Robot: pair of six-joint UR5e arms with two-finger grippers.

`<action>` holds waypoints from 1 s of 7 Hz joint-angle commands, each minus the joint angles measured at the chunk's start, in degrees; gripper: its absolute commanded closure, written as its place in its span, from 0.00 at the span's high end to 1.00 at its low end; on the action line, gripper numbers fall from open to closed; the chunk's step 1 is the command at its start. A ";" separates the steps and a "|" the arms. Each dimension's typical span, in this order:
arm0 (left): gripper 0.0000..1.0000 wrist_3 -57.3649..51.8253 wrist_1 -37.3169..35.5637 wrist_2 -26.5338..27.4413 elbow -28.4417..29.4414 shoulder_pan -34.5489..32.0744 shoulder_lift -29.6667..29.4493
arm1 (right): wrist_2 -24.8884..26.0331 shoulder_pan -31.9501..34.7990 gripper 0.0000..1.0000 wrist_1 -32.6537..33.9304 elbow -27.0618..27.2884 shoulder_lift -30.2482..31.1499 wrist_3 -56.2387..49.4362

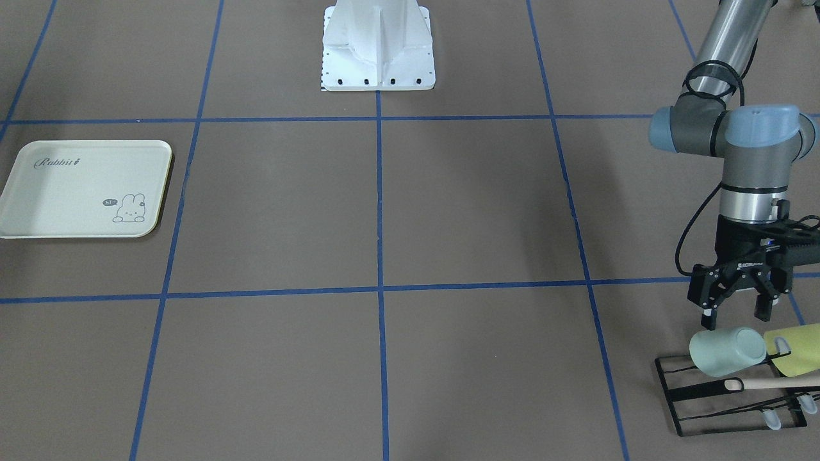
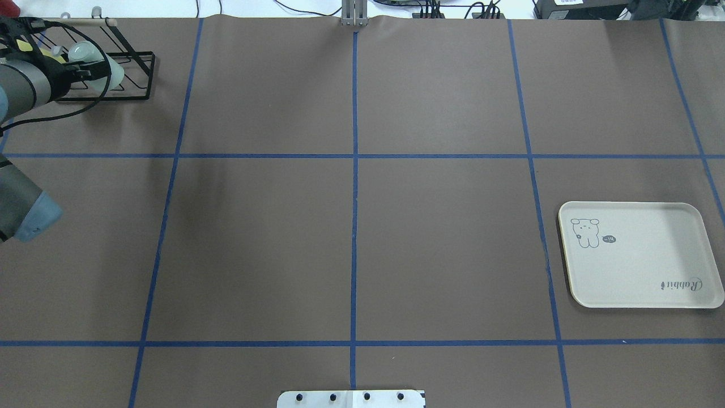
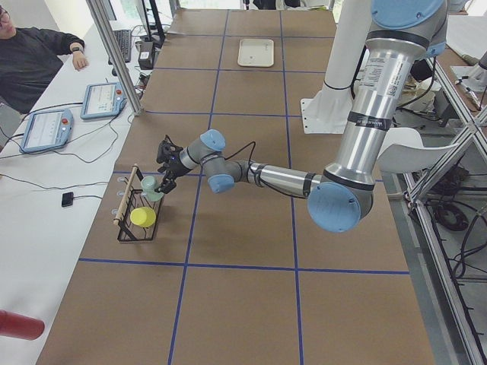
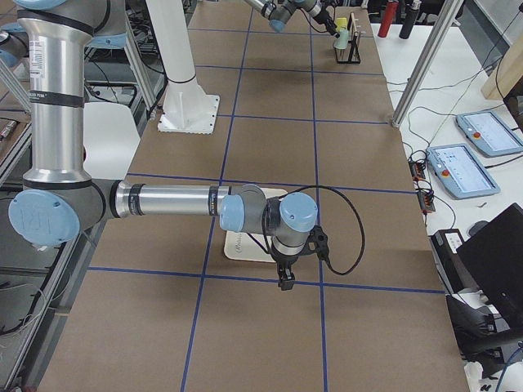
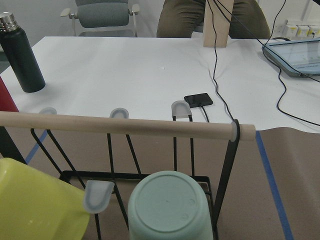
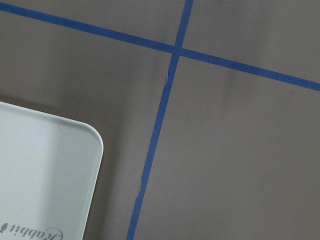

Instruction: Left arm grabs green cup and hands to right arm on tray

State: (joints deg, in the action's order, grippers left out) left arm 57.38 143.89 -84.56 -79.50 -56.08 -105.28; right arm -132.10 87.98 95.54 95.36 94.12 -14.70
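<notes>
The pale mint-green cup (image 1: 727, 351) lies on its side on a peg of the black wire rack (image 1: 705, 392). Its base faces the left wrist view (image 5: 167, 206). My left gripper (image 1: 735, 315) is open, just above the cup, with a finger on each side and not touching it. It also shows in the overhead view (image 2: 73, 71). The cream Rabbit tray (image 1: 64, 186) lies bare at the table's other end (image 2: 640, 266). My right gripper (image 4: 286, 282) hangs well above the table by the tray's corner (image 6: 45, 175). It is open.
A yellow-green cup (image 1: 797, 349) sits on the rack beside the green one (image 5: 35, 200). A wooden rod (image 5: 125, 125) runs across the rack's top. The white robot base (image 1: 378, 48) stands mid-table. An operator (image 3: 34, 53) sits at the side desk.
</notes>
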 commanded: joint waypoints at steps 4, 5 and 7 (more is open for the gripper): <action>1.00 0.01 2.45 0.01 5.49 0.00 -3.08 | -0.09 -0.09 1.00 0.00 0.18 -0.16 0.02; 1.00 0.01 2.45 0.01 6.63 0.00 -3.87 | -0.09 0.00 1.00 0.00 0.09 -0.16 0.02; 1.00 -0.08 2.45 0.01 7.52 0.00 -4.49 | -0.09 0.00 1.00 0.00 0.09 -0.16 0.02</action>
State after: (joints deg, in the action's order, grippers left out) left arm 57.37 146.32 -84.55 -72.65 -56.07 -109.40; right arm -132.19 87.97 95.54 95.46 93.96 -14.68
